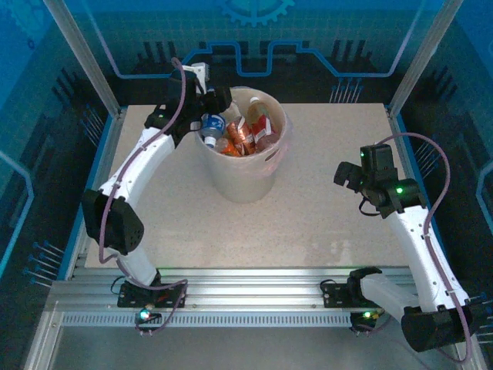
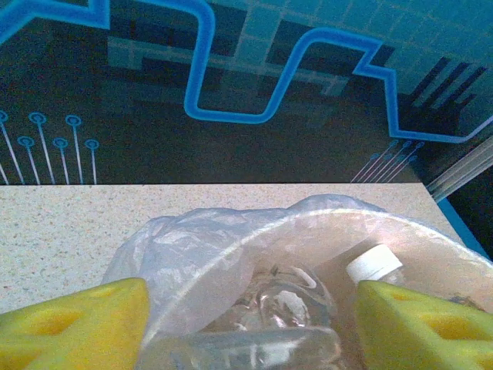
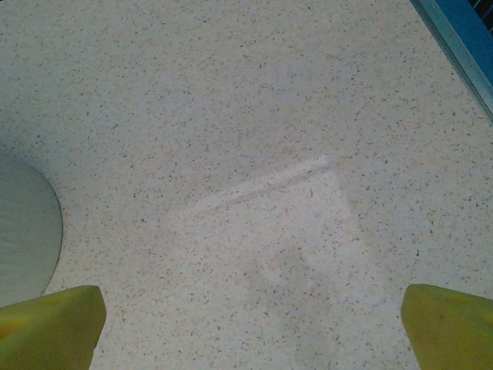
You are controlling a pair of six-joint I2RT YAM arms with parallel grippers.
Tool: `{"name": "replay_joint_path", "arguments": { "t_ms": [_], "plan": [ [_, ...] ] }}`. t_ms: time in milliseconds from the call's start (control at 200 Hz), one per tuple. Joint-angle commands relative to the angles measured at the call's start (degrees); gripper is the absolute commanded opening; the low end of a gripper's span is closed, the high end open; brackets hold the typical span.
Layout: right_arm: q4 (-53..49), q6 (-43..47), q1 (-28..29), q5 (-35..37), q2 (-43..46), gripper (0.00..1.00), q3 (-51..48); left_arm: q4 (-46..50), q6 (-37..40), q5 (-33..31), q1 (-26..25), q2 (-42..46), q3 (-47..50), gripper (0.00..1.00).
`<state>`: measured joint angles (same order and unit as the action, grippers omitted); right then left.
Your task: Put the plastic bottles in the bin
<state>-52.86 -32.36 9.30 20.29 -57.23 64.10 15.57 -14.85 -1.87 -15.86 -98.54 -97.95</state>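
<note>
Cool, blue-tinted, even overhead light; soft shadows on the counter [image 1: 323, 231]. Glare whitens the rim of the bin [image 2: 323, 220]; wrist views look slightly soft.

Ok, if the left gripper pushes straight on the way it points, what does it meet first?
Probably the clear bottle inside the bin, just ahead of the left gripper; depth is unclear.

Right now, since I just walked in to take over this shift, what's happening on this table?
The left gripper hangs over the rim of the bin, jaws open above a clear bottle lying inside. The plastic bottles are piled in the bin. The right gripper hovers over bare table, jaws wide open, holding nothing.
</note>
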Motion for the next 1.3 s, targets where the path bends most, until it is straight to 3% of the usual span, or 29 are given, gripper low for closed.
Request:
{"name": "replay_joint_path", "arguments": {
  "t_ms": [0,255,410,961,1296],
  "plan": [
    [0.7,0.5,-0.6,-0.9,0.6,1.0,0.9,0.2,0.2,-0.9,0.1,4.2,-0.1,0.78],
    [0.3,1.3,-0.6,-1.0,0.5,1.0,2.0,1.6,2.5,-4.3,0.2,8.3,-2.8,0.9],
    [0.4,2.6,-0.7,-1.9,1.1,1.0,1.9,1.2,3.2,-8.7,0.6,15.3,0.9,0.99],
    [10.7,9.0,-0.6,0.2,4.6,1.0,-6.8,-2.9,-1.6,-28.0,1.4,52.0,43.1,0.99],
    [20.4,15.8,-0.5,1.5,5.7,1.0,-15.9,-6.7,-1.7,-33.0,1.4,65.8,64.3,0.99]
  ]
}}
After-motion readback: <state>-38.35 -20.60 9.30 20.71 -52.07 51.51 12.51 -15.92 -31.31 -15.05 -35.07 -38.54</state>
